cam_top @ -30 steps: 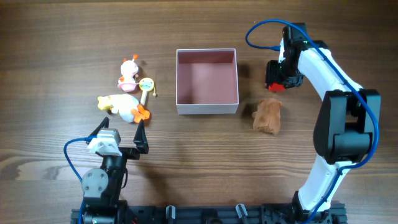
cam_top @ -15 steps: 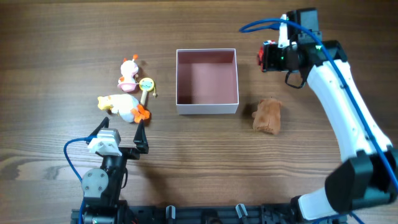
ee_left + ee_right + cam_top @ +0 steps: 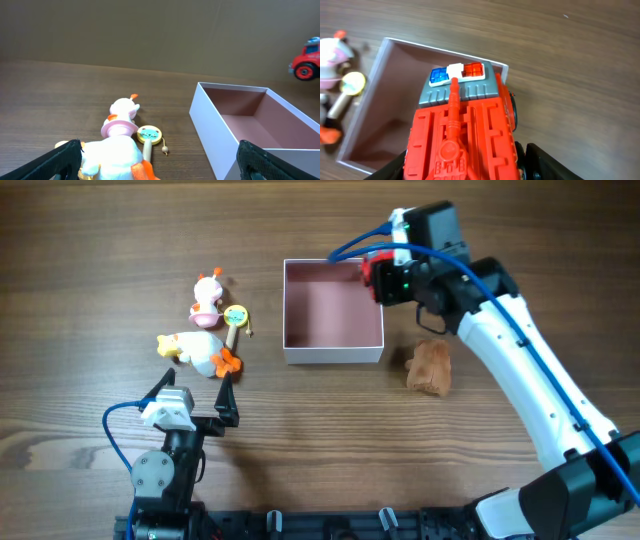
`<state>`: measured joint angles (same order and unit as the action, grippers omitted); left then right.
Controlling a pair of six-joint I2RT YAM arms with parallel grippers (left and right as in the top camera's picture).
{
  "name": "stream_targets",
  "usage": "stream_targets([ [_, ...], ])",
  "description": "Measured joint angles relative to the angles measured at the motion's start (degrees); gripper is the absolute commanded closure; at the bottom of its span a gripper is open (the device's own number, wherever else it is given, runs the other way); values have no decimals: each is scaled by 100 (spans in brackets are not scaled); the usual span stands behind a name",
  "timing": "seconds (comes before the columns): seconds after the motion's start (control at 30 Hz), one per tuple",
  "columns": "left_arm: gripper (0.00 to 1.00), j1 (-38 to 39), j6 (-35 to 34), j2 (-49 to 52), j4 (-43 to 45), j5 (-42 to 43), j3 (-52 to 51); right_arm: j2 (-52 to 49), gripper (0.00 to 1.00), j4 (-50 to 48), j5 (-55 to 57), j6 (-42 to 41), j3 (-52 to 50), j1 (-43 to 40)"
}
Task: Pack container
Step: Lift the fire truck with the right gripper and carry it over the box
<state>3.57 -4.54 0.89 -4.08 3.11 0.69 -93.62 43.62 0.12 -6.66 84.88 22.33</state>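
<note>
The container (image 3: 333,352) is open from above except its one o'clock corner, under the red truck (image 3: 377,277); a brown toy (image 3: 431,367) sits near four o'clock.

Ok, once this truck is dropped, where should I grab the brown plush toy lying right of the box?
Likely from straight above, pinching across its narrower middle. The brown plush toy lies flat on the table, somewhat longer front-to-back than side-to-side, with bare wood on both sides and a gap to the container.
</note>
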Motion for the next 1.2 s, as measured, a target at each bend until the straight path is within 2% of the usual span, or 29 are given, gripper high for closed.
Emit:
stream_targets([
  [0.3,0,0,0,0,0,0,0,-212,41,-776,-9,-616,0,710],
  [0.43,0,0,0,0,0,0,0,-780,41,-903,7,-1209,0,841],
  [0.57,0,0,0,0,0,0,0,-1224,41,-990,63,-1460,0,846],
  [0.97,0,0,0,0,2,0,0,-1969,41,-1069,415,-1650,0,850],
  [1.2,0,0,0,0,0,0,0,-2028,41,-1062,927,-1650,0,850],
])
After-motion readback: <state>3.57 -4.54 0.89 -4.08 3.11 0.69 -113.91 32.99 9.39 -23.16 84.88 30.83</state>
